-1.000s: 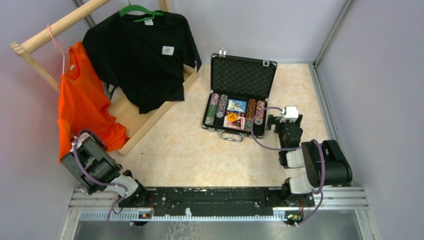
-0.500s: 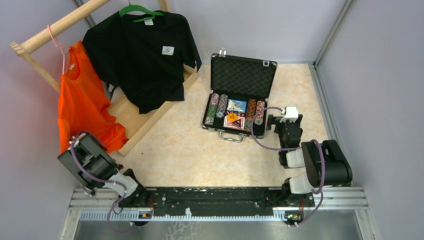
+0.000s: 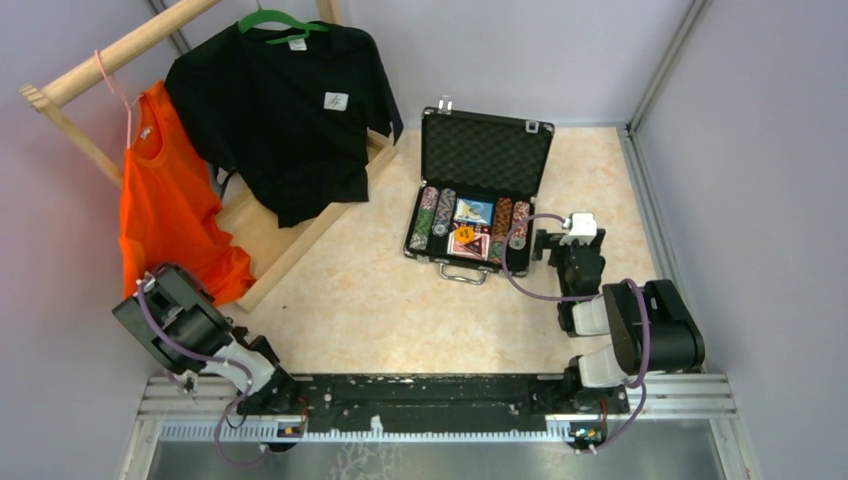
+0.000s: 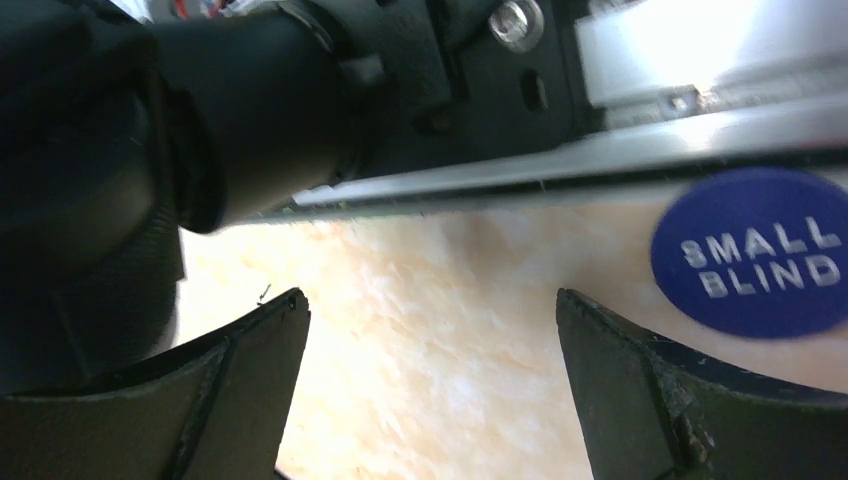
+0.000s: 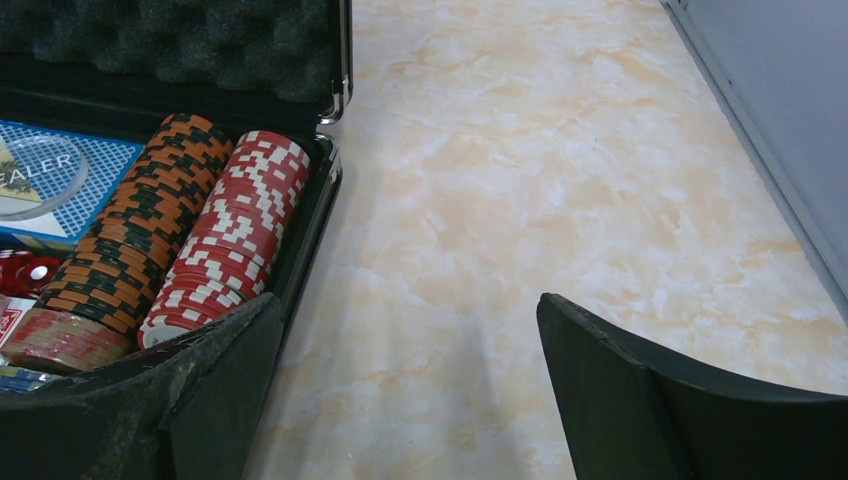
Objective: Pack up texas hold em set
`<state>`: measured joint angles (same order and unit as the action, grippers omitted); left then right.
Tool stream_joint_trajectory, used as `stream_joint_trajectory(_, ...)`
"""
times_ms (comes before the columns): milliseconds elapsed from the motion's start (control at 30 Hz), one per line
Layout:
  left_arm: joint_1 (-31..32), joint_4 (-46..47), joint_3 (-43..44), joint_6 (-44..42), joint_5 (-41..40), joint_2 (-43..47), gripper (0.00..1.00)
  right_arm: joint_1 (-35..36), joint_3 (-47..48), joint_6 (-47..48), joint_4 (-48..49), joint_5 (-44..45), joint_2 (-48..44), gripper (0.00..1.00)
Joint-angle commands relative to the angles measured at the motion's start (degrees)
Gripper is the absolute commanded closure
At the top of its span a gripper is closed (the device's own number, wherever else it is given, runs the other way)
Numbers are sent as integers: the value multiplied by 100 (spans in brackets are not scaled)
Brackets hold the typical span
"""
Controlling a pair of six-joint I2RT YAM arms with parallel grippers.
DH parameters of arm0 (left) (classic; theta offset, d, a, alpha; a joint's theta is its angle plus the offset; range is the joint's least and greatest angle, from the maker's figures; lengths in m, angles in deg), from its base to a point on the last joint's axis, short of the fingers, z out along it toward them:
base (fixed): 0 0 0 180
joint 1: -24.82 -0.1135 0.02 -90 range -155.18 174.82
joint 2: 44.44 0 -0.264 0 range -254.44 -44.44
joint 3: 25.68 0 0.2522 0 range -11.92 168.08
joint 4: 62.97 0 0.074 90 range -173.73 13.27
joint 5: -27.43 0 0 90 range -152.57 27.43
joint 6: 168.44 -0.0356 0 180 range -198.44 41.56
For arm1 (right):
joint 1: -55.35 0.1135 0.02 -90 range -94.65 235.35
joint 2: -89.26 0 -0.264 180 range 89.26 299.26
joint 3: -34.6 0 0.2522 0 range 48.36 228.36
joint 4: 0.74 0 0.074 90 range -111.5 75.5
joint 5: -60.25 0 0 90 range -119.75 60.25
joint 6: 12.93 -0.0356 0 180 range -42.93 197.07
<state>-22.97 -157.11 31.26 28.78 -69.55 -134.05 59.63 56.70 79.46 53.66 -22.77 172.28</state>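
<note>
Table (image 3: 380,300): marbled beige top, grey walls on three sides, metal rail (image 3: 440,395) along the near edge carrying both arm bases.

Wooden rack (image 3: 120,50), far left: black T-shirt (image 3: 290,110) on a green hanger, orange garment (image 3: 165,210) beside it on a pink hanger.

Case (image 3: 486,150): far centre of the table, open, with the foam-lined lid upright at the back, the tray flat and the silver handle toward the arms.

Left arm (image 3: 185,330): folded low at the near-left corner, well apart from the case. Left gripper (image 4: 425,330): jaws spread wide, nothing between them, bare table under the gap.

Right gripper (image 5: 408,330): just beside the case's right wall, low over the table, jaws spread wide and holding nothing. One finger (image 5: 200,400) overlaps the case's near-right corner in the wrist view; contact cannot be told.

Chips: four rows on edge in the tray, two at the left end (image 3: 432,217) and two at the right. The right pair is an orange-and-black row (image 5: 130,240) and a red-and-white row (image 5: 235,240), the latter against the right wall.

Middle compartment: blue-backed deck (image 5: 60,185) with a clear round token (image 5: 25,175) on it; red dice (image 5: 25,272) nearer.

Blue SMALL BLIND token (image 4: 760,250): outside the case, flat on the table by the rail, close beside the left gripper's finger (image 4: 620,390)
</note>
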Motion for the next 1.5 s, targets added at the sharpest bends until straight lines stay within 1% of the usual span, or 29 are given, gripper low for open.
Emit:
stream_joint_trajectory(0,-6,319,388,79,106,47,1,-32,89,-34,382,-32,-15,1)
stream_joint_trajectory(67,-6,-46,752,160,-27,188,1,-32,89,-29,382,-30,-14,1)
stream_joint_trajectory(200,-27,-72,1059,89,-397,330,1,-32,89,-25,382,-32,-19,1)
stream_joint_trajectory(467,-275,-74,936,38,-925,428,1,-32,89,-36,382,-32,-12,1)
stream_joint_trajectory(633,-671,-83,879,-497,-1248,545,1,-32,87,-34,382,-36,-14,1)
stream_joint_trajectory(833,-803,-76,678,-983,-1271,413,1,-32,89,-32,382,-30,-14,1)
stream_joint_trajectory(1000,-1015,-75,434,-1033,-1431,321,1,-32,89,-36,387,-31,-14,1)
stream_joint_trajectory(1167,-1128,-73,494,-1231,-1638,366,1,-33,89,-36,382,-32,-20,1)
stream_joint_trajectory(1467,-1290,-74,431,-1249,-1878,265,1,-36,89,-33,384,-31,-18,1)
